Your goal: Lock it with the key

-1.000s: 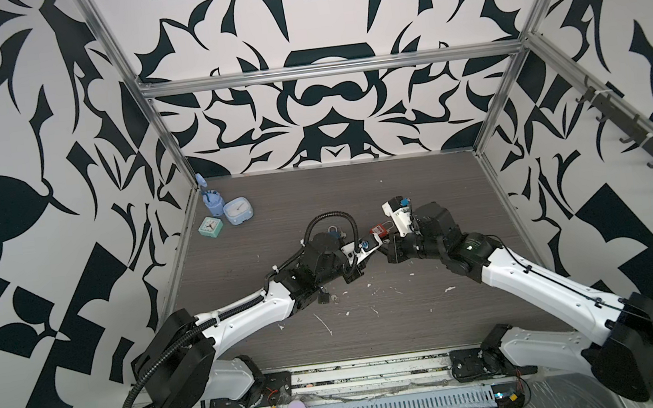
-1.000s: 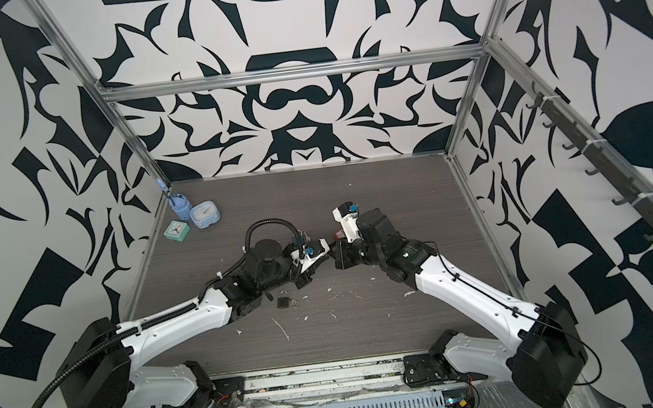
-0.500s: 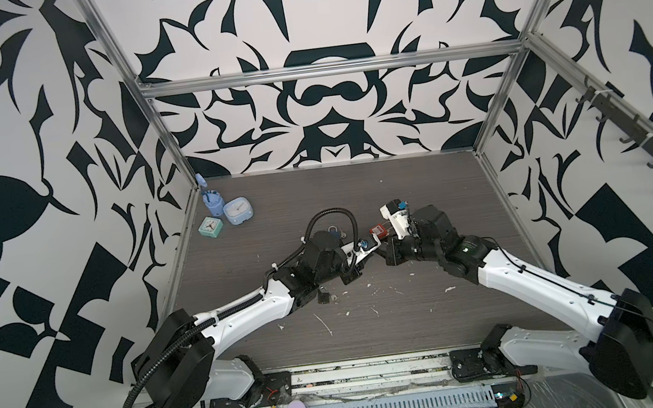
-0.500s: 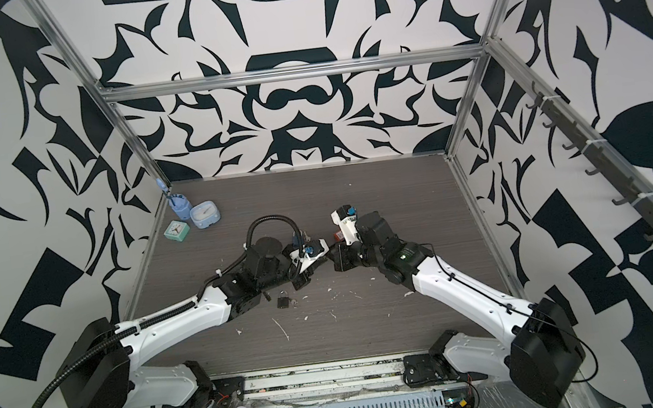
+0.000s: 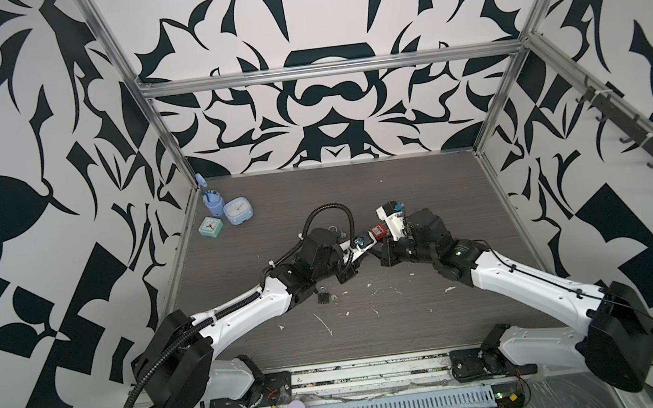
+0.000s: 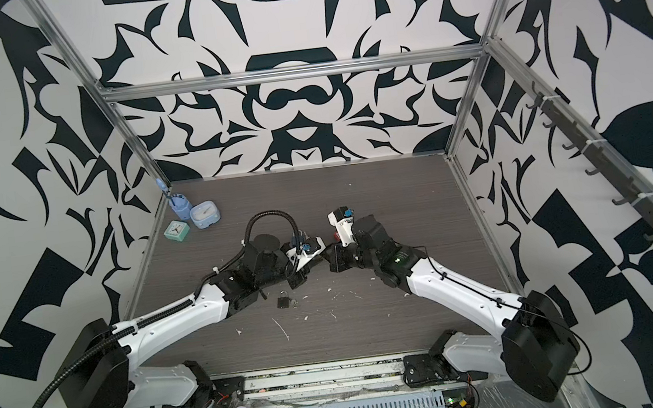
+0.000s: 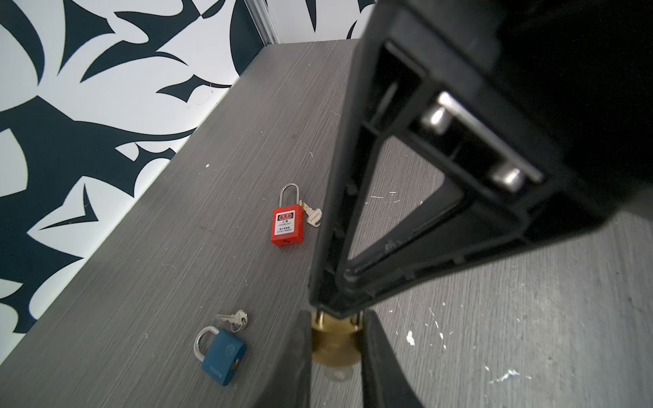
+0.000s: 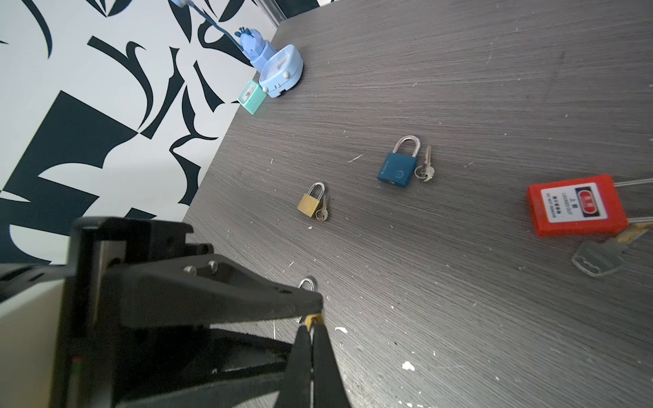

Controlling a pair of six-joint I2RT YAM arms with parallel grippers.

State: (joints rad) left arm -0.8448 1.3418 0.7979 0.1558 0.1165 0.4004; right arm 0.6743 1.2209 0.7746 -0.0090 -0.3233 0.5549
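Both hands are meeting above the bench [image 7: 212, 219]: our left hand [image 7: 335, 328] is clenching the brass padlock [image 7: 330, 344], and our right hand [image 8: 312, 326], pinched shut, is touching its end; what it grips, we cannot tell.

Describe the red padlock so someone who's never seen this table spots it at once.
Start at the dark wood-grain table; padlocks lie flat near its middle, around where the two arms meet. The red padlock has a silver key beside it. Unlike the blue padlock, it has a red plastic body, white warning label and long, thin shackle.
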